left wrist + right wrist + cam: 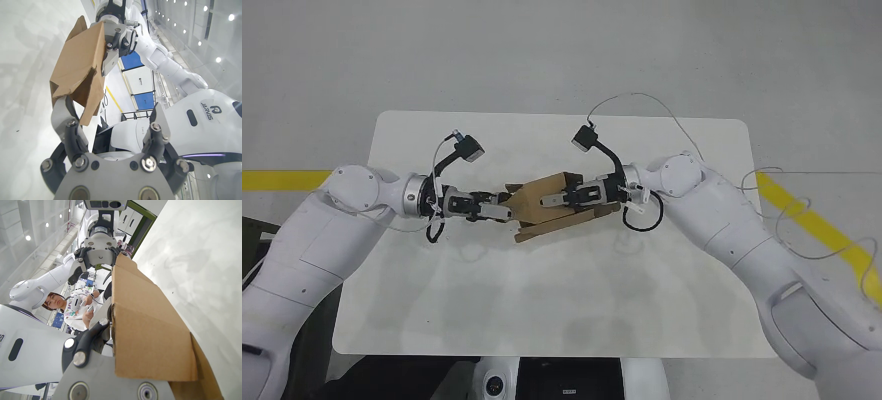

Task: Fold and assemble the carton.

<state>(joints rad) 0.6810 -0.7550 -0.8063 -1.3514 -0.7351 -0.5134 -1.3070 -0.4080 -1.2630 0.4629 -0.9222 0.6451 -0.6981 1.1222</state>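
Note:
The brown carton (554,206) is half folded and held up over the middle of the white table (562,310). My right gripper (562,197) is shut on one carton wall (147,332); one finger (100,317) lies against the wall's edge and the other is hidden behind the cardboard. In the left wrist view the right gripper (106,60) clamps the far side of the carton (81,60). My left gripper (107,113) stands open at the carton's other end. One of its fingers (59,109) touches the lower flap, while the other finger (158,119) is free.
The table's surface around the carton is bare, with its edges well away on all sides. A yellow floor line (282,180) runs beyond the table. Loose cables (662,110) arc above the right arm.

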